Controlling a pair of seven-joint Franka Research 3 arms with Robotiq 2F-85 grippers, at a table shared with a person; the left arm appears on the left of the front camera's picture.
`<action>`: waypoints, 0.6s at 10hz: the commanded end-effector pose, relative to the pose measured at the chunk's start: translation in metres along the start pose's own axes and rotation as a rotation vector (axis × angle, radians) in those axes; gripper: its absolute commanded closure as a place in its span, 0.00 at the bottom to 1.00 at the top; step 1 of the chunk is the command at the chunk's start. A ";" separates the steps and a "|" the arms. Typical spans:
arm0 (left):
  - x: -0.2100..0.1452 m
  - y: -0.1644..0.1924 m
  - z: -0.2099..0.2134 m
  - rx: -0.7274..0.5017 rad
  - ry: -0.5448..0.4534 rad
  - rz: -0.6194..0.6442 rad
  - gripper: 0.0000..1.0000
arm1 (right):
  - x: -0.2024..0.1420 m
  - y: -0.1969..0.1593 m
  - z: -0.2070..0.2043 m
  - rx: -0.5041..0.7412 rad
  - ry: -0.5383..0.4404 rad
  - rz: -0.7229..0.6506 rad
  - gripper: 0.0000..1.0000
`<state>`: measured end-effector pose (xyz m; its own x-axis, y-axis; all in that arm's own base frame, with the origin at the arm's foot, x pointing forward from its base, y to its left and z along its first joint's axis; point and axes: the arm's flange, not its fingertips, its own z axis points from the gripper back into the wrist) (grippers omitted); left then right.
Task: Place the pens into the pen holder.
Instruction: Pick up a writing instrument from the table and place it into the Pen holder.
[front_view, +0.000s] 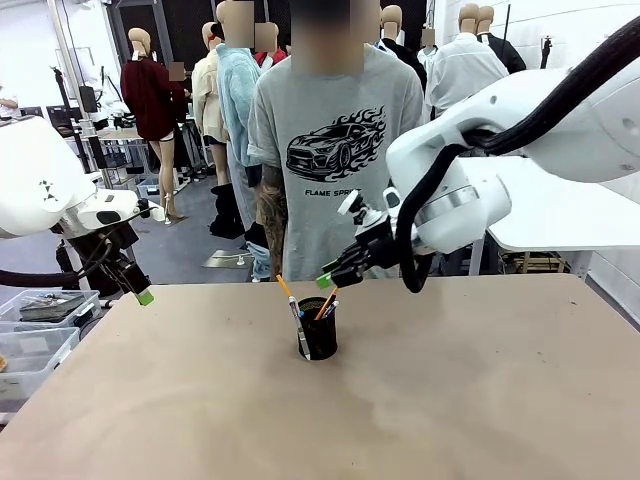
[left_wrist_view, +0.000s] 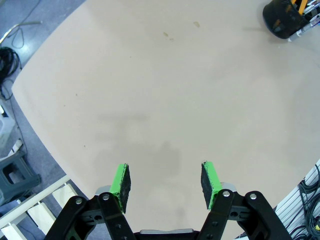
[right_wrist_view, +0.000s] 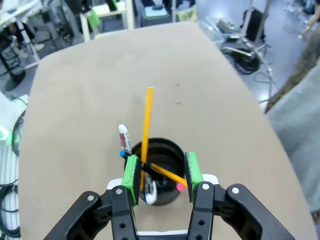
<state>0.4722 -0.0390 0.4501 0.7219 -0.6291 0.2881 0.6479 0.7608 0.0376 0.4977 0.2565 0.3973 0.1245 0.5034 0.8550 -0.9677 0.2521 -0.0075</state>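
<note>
Overall, the tan table (front_view: 450, 400) spans the front view, with its near-left edge cut off by the frame. A person in a grey shirt (front_view: 335, 150) stands at the far side; the hands are hidden behind the table edge and the right arm.

Right arm (front_view: 540, 140): a large white body enters from the picture's right, its upper part cut off by the frame. Its black cable loops down in front of the wrist and hides part of it. The right gripper (front_view: 330, 280) sits above and just behind the pen holder (front_view: 318, 335). In the right wrist view the green pads (right_wrist_view: 132, 178) stand apart with nothing between them; the holder lies below the gap, not touched.

Left arm (front_view: 40, 185): only partly in frame at the picture's left, off the table's left edge. The left gripper (left_wrist_view: 166, 182) has its pads spread wide over bare table, empty. From the front only one green tip (front_view: 146, 297) can be made out.

Pen holder: black mesh cup, upright near the table's middle; in the left wrist view it is clipped by the top right corner.

Pens, all inside the holder: a long yellow-orange pencil (right_wrist_view: 146, 130) leaning out over the rim, a white-silver pen (right_wrist_view: 125, 138) leaning beside it, and a shorter orange pencil with a pink end (right_wrist_view: 167, 176) lying across the mouth. A dark pen inside the cup is hard to make out against the mesh. A blue tip shows at the rim; which pen it belongs to I cannot tell.
</note>
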 end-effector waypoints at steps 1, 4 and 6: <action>-0.001 0.002 0.000 0.003 -0.010 -0.016 0.26 | -0.001 0.007 0.052 -0.122 -0.027 0.002 0.53; -0.001 0.002 0.000 0.003 -0.010 -0.016 0.26 | 0.001 -0.002 0.117 -0.260 0.060 -0.078 0.53; -0.001 0.002 0.000 0.003 -0.010 -0.016 0.26 | -0.010 -0.007 0.144 -0.334 0.152 -0.170 0.53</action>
<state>0.4722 -0.0388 0.4501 0.7221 -0.6289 0.2882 0.6478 0.7609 0.0374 0.4772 0.1304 0.4616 0.2460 0.5267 0.8137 -0.8311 0.5466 -0.1025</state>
